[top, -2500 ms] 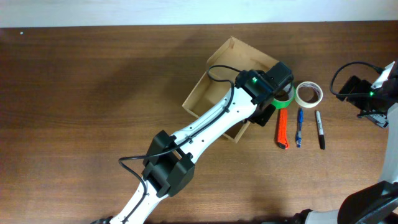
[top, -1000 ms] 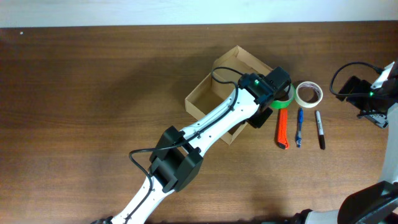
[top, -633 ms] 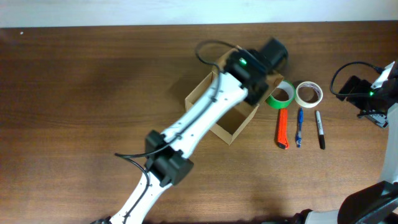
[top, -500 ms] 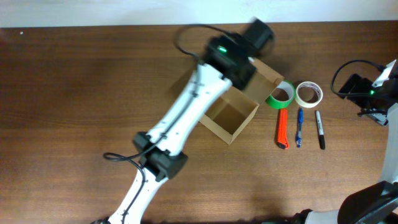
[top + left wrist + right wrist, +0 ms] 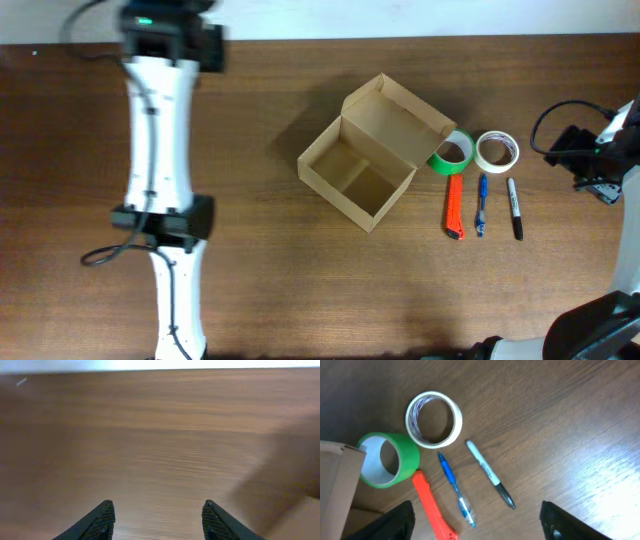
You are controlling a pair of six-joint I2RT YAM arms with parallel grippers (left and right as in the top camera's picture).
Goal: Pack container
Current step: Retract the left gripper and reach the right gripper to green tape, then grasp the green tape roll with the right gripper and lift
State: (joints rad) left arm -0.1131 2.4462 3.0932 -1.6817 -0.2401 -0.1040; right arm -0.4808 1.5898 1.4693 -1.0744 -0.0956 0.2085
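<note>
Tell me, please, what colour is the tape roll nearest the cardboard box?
The tape roll is green, seen best in the right wrist view.

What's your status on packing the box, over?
Left gripper open, empty, far from box. Right gripper open, empty. Box open, nothing inside. Green tape against its lid; nothing blocking.

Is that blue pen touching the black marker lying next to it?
Apart. The right wrist view shows bare table between the blue pen and the black marker along their whole length.
</note>
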